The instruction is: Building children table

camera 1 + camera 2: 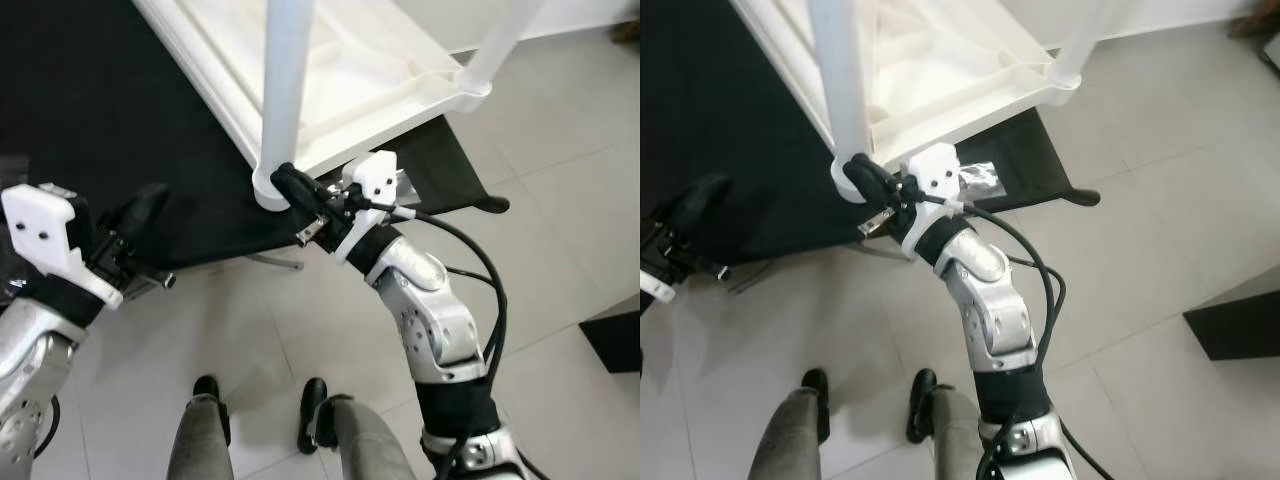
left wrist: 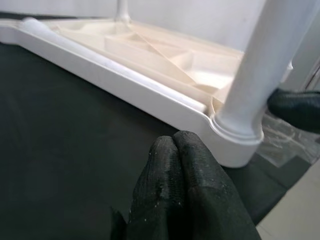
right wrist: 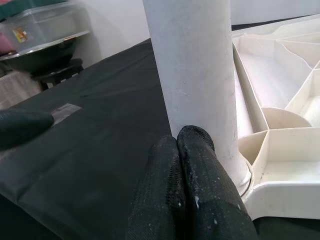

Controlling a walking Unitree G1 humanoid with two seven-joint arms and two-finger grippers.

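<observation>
Children's table: a white moulded-plastic tabletop (image 1: 370, 80) lies upside down on a black fabric sheet (image 1: 110, 130) covering a raised table above pale floor tiles (image 1: 560, 220), its ribbed underside facing up. A round white plastic leg (image 1: 285, 90) stands upright in the near corner socket (image 1: 268, 188); a second white leg (image 1: 500, 45) stands in the adjacent corner, to the robot's right.

Right gripper (image 3: 187, 145): its two black fingers are pressed together with nothing between them, and the tips rest against the near leg low down, just above the socket. It pushes on the leg rather than holding it.

Left gripper (image 2: 177, 150): fingers likewise closed and empty. It hangs over the black sheet near the same corner, apart from the tabletop and short of the socket.

A person's legs and dark shoes (image 1: 312, 410) stand on the tiles close in front of the robot, at the bottom of the head views.

Assessment: the step in hand appears to be seating or steadying the near leg in its socket. Whether the leg is fully home cannot be confirmed from these views. The next move likely calls for firm downward or sideways pressure near the leg's base, with the left gripper brought in to brace the tabletop edge so the top does not slide on the sheet. The remaining corners cannot be judged.
</observation>
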